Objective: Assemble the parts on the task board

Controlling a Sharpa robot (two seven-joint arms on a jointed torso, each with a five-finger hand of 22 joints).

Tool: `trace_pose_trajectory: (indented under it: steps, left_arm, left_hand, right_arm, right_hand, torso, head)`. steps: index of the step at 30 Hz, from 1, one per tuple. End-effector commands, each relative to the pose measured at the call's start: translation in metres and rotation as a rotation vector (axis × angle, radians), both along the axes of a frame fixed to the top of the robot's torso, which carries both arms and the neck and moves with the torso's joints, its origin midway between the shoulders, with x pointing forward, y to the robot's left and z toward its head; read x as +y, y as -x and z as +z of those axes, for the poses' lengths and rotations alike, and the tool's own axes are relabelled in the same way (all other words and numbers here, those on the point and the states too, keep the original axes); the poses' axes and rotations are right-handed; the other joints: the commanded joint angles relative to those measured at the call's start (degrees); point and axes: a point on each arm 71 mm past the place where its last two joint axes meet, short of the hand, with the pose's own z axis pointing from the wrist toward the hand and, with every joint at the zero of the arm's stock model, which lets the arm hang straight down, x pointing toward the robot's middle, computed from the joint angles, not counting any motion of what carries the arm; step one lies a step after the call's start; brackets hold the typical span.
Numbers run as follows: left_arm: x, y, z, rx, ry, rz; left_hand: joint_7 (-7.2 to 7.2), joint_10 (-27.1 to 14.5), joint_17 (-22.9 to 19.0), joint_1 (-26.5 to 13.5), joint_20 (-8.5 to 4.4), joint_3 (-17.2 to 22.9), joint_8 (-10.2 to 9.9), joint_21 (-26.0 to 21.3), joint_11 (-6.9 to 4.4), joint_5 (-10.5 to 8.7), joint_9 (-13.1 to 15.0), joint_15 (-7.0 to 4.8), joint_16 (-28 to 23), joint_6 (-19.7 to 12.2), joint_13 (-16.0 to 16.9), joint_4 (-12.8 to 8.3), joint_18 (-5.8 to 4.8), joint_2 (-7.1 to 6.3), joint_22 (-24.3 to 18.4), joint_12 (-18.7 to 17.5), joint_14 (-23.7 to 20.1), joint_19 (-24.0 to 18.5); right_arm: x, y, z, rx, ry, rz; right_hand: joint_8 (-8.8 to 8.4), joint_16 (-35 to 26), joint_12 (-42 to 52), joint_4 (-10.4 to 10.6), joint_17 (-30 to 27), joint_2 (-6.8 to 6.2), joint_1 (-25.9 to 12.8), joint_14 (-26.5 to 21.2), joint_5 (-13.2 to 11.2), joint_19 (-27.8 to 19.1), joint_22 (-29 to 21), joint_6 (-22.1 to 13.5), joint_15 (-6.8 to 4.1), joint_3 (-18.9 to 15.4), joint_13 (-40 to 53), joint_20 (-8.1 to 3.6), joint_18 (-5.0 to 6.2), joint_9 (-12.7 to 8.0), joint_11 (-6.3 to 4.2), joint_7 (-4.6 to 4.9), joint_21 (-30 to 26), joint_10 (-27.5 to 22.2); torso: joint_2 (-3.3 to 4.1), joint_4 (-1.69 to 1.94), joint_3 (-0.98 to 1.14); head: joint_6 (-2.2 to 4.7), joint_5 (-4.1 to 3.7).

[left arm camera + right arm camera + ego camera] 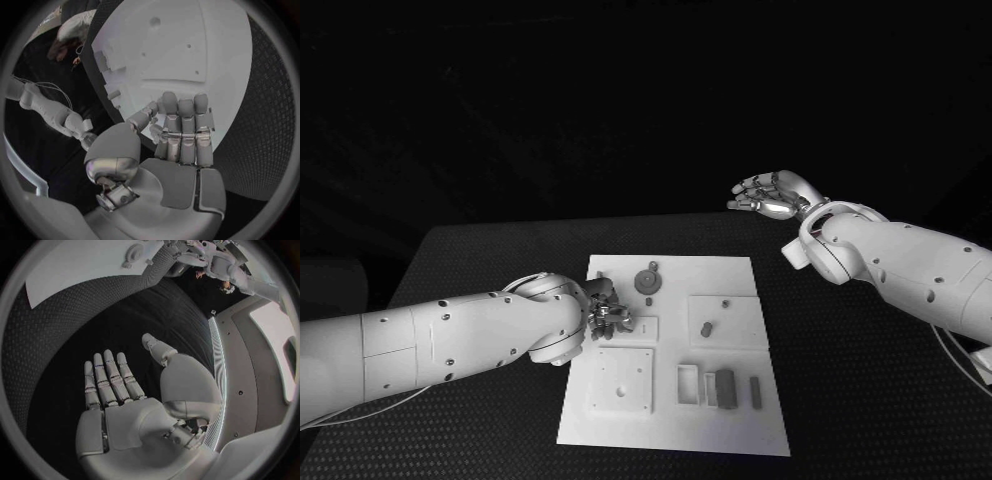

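Seemingly mid-pick: left hand [606, 318] fingers [182, 131] curled at the task board [733, 420] left edge, hold unclear; grey parts [718, 388] lie beyond; right hand [773, 195] spread, empty.

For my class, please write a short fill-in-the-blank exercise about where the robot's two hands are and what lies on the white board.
1. The left hand is over the ____ edge of the task board.
2. The right hand hovers away from the board with its fingers spread, holding ____.
3. The round grey part lies near the board's ____ end.

Missing words: left; nothing; far
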Motion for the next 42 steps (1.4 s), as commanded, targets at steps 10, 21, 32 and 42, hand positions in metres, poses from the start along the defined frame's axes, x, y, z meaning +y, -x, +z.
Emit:
trace_pose_trajectory:
  steps: [10, 21, 32, 42]
  left_arm:
    - [-0.007, 0.0, -0.001, 0.002, -0.044, -0.042]
    - [-0.007, -0.001, -0.002, 0.007, -0.046, -0.044]
    - [-0.012, 0.0, -0.002, 0.014, -0.049, -0.057]
    - [-0.016, 0.0, -0.002, 0.009, -0.048, -0.067]
  left_hand:
    - [-4.16, -1.8, -0.6, 0.1, -0.38, 0.3, 0.3, 0.1, -1.77, 0.47, 0.3, -0.13, 1.1, 4.9, -0.1, 0.0, 0.98, -0.07, 0.2, 0.6, -0.5, 0.1]
    - [-4.6, -1.5, -3.0, -1.6, -0.61, 0.2, 0.0, 0.1, -2.19, 2.5, 1.1, -0.4, 4.0, 6.2, -0.4, 0.3, 0.92, 0.1, 0.8, 2.2, -0.7, 0.9]
    - [-5.11, -1.1, -4.9, -3.8, -0.89, 0.2, 0.2, 0.2, -2.67, 5.25, 1.9, -0.65, 6.6, 7.3, -0.4, 0.1, 0.93, 1.15, 1.1, 3.6, -0.7, 1.4]
    - [-5.65, -0.6, -6.4, -5.7, -1.15, 0.8, 1.0, 0.7, -3.19, 7.87, 2.5, -0.91, 9.1, 8.1, -0.3, 0.0, 0.97, 1.54, 1.2, 5.1, -0.6, 1.8]
  right_arm:
    - [0.004, 0.001, -0.001, 0.009, -0.003, 0.03]
    - [0.006, 0.0, -0.001, 0.007, -0.005, 0.033]
    - [0.007, 0.0, -0.002, 0.013, -0.008, 0.039]
    - [0.006, 0.0, -0.002, 0.017, -0.007, 0.04]
  right_hand:
    - [0.37, -0.3, -0.4, 0.4, -0.1, -0.02, 0.7, 0.1, -0.2, -0.4, 0.2, -0.3, 0.41, -0.2, -0.3, 0.05, -0.65, -0.1, 0.03, 2.72, -0.3, 0.5]
    - [0.53, -0.5, -0.7, 0.5, -0.3, 0.0, 0.8, 0.1, -0.2, -0.6, 0.5, -0.4, 0.86, -0.3, -0.8, 0.08, -0.73, -0.2, 0.04, 2.67, -0.4, 0.8]
    - [0.62, -0.6, -0.9, 0.7, -0.3, 0.04, 0.7, 0.1, -0.2, -0.6, 0.6, -0.4, 0.92, -0.4, -1.0, 0.08, -0.74, -0.3, 0.0, 2.63, -0.4, 0.9]
    - [0.69, -0.7, -1.0, 0.6, -0.4, 0.05, 0.8, 0.1, -0.2, -0.7, 0.7, -0.4, 0.94, -0.4, -1.2, 0.09, -0.79, -0.3, 0.0, 2.64, -0.5, 1.0]
  torso:
    - [0.0, -0.03, 0.01]
    - [0.0, -0.08, 0.07]
    - [0.0, 0.03, -0.02]
    - [0.0, -0.03, -0.02]
  head:
    - [-0.14, 0.04]
    - [-0.17, 0.25]
    - [-0.27, -0.01]
    - [-0.32, 0.01]
